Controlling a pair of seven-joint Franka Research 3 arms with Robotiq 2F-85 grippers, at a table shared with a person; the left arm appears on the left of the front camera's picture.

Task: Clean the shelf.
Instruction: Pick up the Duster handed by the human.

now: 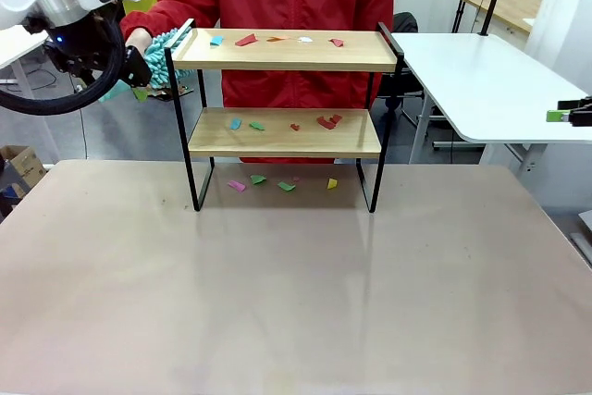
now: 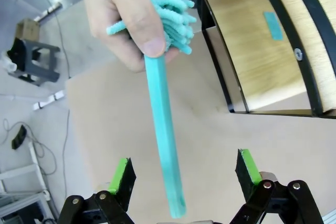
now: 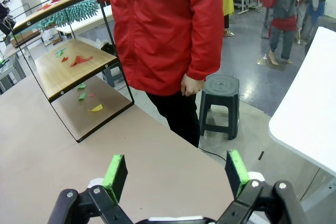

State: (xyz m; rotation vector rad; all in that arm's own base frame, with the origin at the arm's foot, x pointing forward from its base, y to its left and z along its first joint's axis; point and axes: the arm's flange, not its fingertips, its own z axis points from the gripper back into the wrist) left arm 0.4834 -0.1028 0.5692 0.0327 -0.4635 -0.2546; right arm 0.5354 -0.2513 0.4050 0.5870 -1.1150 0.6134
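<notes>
Past the far left corner of the pale table (image 1: 277,302), with left gripper (image 2: 184,169) wide around the teal plastic duster handle (image 2: 164,129): could drop on early release by person's hand (image 2: 123,19).

You have one shelf (image 1: 282,51) with two wooden boards; five paper scraps (image 1: 245,40) on the top board; about five on the lower board (image 1: 256,125) (two red ones touch, so that count is unsure); five on the desk (image 1: 277,302) beneath; one teal duster (image 2: 163,124).
</notes>
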